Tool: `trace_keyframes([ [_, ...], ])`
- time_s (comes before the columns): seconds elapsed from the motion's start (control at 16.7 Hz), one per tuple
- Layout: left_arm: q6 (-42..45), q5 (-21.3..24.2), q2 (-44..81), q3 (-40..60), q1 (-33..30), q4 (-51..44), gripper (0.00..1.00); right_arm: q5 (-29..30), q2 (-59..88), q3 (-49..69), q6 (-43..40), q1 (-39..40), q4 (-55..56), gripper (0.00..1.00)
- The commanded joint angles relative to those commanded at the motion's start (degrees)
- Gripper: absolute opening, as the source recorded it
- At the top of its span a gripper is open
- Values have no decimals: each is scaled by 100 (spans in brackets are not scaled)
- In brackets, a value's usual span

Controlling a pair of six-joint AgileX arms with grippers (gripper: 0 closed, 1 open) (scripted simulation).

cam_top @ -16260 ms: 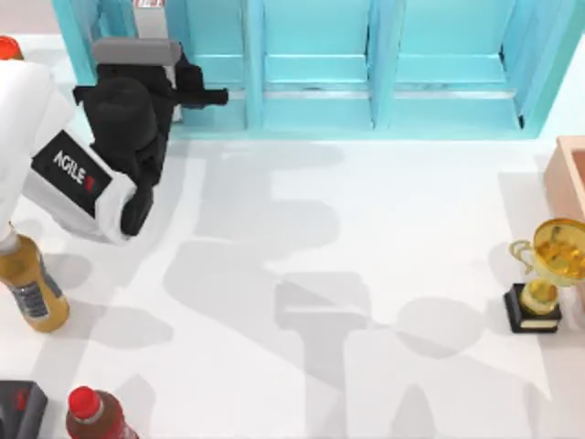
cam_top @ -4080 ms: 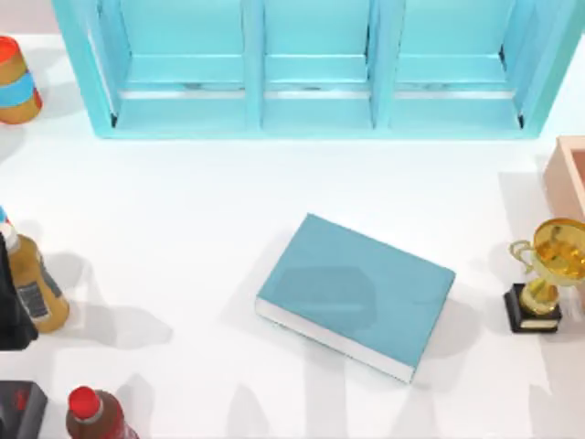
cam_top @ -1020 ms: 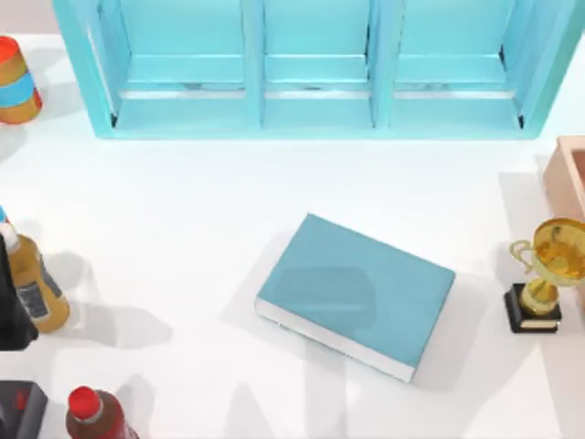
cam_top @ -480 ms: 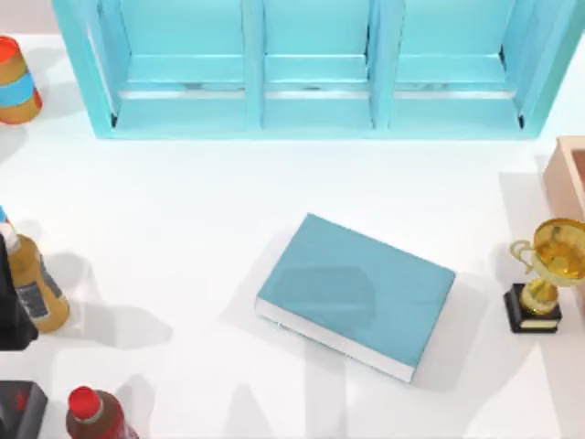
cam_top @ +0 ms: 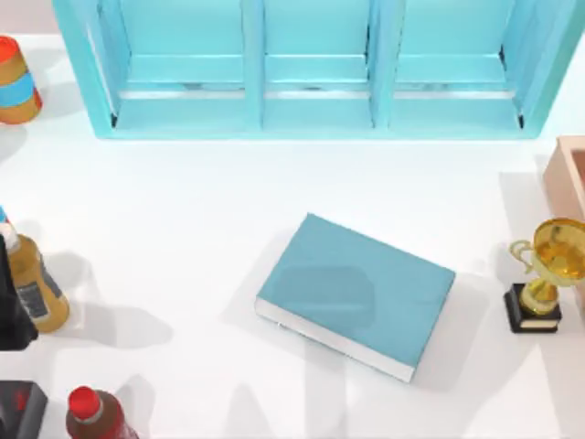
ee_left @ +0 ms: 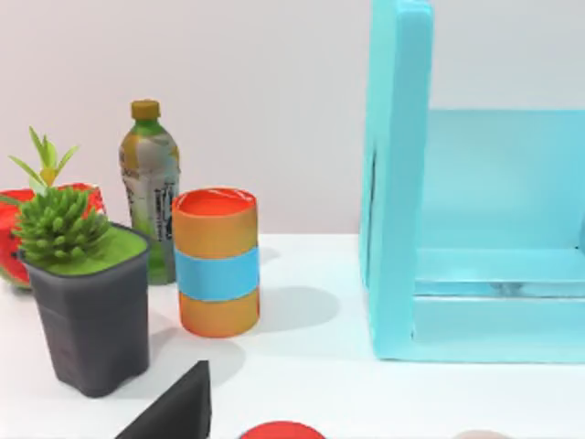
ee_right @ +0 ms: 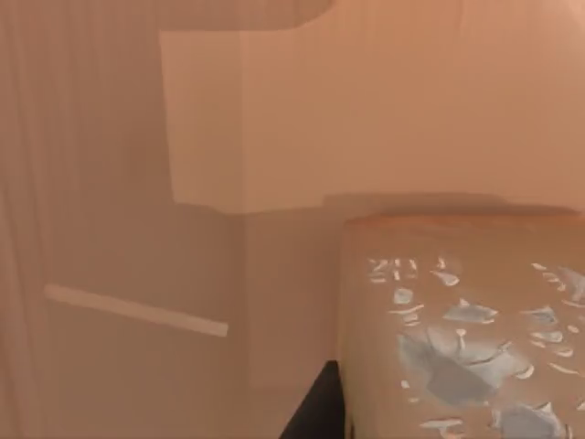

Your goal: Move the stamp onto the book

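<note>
The book (cam_top: 356, 294) lies flat near the middle of the table, teal cover up, its white page edge toward the front. In the right wrist view the stamp (ee_right: 457, 320), a tan-brown block with pale marks on its face, stands very close against salmon-coloured walls (ee_right: 137, 183). A dark part of my right gripper (ee_right: 315, 407) shows just beside the stamp's lower corner. My left arm (cam_top: 9, 315) is parked at the table's left edge, and a black part of its gripper (ee_left: 174, 412) shows in the left wrist view.
A cyan shelf unit (cam_top: 311, 69) spans the back. A gold trophy (cam_top: 541, 274) and a salmon box (cam_top: 571, 174) stand at the right. At the left are an orange-blue can (cam_top: 14, 78), an amber bottle (cam_top: 35, 288), a red-capped bottle (cam_top: 91, 413) and a potted plant (ee_left: 87, 293).
Sixteen seconds ago my left arm reached at the shelf and no book lay on the table. Now the book is there and the arm is at the left edge. Nothing moved in the last second.
</note>
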Motion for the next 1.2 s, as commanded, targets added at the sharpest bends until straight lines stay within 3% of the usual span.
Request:
trace_keyframes([
  [0.36,0,0,0,0,0,0,100,-192,72,1102,1175,164,-599,0],
  [0.66,0,0,0,0,0,0,100,-208,-111,2229,2207,1086,-1813,0],
  [0.96,0,0,0,0,0,0,100,-29,-528,2610,2459,2243,-3042,0],
  [1.2,0,0,0,0,0,0,100,24,-640,2621,2450,2474,-3273,0],
])
